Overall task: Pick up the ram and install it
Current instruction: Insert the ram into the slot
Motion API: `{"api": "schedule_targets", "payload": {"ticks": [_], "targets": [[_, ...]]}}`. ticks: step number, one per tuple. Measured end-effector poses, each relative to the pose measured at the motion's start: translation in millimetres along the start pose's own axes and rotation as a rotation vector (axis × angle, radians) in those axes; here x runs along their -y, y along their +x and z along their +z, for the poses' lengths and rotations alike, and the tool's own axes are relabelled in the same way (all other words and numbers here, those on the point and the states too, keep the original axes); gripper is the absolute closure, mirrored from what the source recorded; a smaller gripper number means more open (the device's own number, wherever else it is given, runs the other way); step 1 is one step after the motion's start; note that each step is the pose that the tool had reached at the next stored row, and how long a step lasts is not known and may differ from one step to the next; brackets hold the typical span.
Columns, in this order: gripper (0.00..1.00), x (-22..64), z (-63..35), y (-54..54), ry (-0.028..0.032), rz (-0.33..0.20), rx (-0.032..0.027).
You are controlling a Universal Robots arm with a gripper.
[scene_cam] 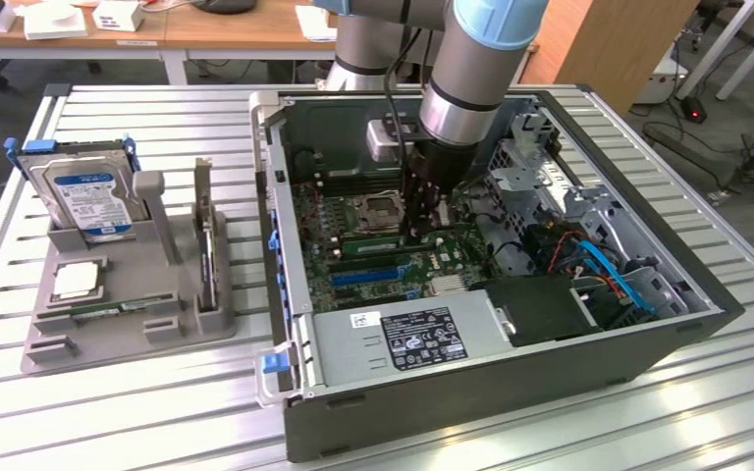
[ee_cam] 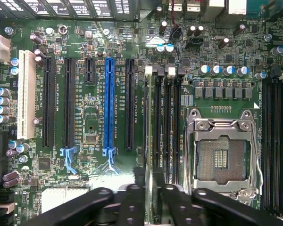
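The ram [ee_cam: 149, 122] shows edge-on as a thin green strip standing in the memory slot beside the CPU socket [ee_cam: 221, 155]. My gripper [ee_cam: 152, 186] straddles one end of it, black fingers [ee_cam: 132, 200] on either side, and a small gap shows between pads and stick, so the jaws stand slightly open. From the exterior view, the gripper [scene_cam: 419, 234] reaches straight down into the open computer case [scene_cam: 691, 324], right of the CPU socket [scene_cam: 380, 208], and it hides only one end of the ram there.
A grey parts tray [scene_cam: 129, 334] left of the case holds a silver hard drive [scene_cam: 89, 191], a dark upright card [scene_cam: 204, 231] and a chip [scene_cam: 76, 280]. Inside the case are the power supply [scene_cam: 403, 334], blue cables [scene_cam: 613, 275] and a blue expansion slot [ee_cam: 108, 103].
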State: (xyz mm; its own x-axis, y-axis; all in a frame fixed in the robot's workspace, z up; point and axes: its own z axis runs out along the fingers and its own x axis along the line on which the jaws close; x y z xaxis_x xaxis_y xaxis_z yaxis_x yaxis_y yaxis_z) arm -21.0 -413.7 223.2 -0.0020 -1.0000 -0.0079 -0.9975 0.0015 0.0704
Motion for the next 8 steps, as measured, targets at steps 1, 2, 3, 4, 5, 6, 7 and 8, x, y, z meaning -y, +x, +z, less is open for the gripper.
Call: {"api": "schedule_targets", "payload": {"ticks": [1,2,3,4,5,6,7,8], "targets": [[0.76,0.0,0.0,0.0,0.0000,0.000,-0.0001],[0.76,0.0,0.0,0.0,0.0000,0.000,-0.0001],[0.70,0.0,0.0,0.0,0.0000,0.000,-0.0001],[0.70,0.0,0.0,0.0,-0.0001,0.000,-0.0001],[0.70,0.0,-0.1,0.0,0.0000,0.000,-0.0001],[0.70,-0.1,-1.0,0.0,0.0000,0.000,-0.0001],[0.70,-0.2,-3.2,0.0,0.0000,0.000,0.0000],[0.70,-0.5,-6.4,0.0,0.0000,0.000,0.0000]]}}
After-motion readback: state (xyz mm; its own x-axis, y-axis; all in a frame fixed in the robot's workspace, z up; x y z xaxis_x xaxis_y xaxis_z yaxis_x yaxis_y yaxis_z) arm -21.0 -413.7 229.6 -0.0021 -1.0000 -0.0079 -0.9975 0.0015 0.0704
